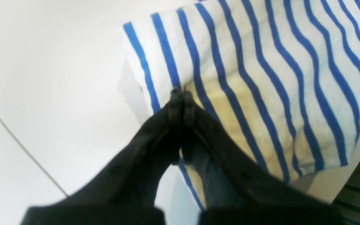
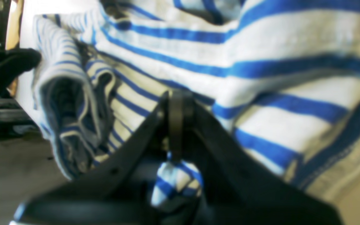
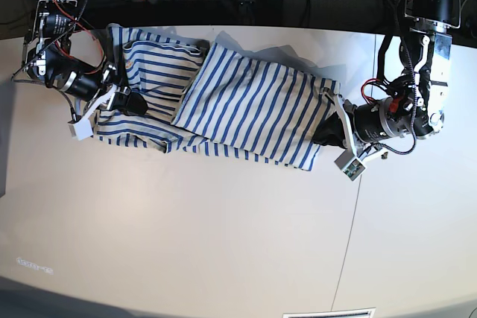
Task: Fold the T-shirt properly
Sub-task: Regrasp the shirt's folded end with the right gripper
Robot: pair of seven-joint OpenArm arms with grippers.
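right claw (image 2: 180, 125) pinching t-shirt (image 2: 261, 78) edge

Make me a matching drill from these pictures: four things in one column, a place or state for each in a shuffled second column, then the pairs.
Things
1. T-shirt
2. left gripper
3. right gripper
4. table

Places or states
A. white bare surface in front of the cloth
B. shut on striped fabric at the base view's left end
C. lies spread across the table, partly folded over itself
D. shut at the cloth's edge on the base view's right end

Pairs: 1-C, 2-D, 3-B, 4-A
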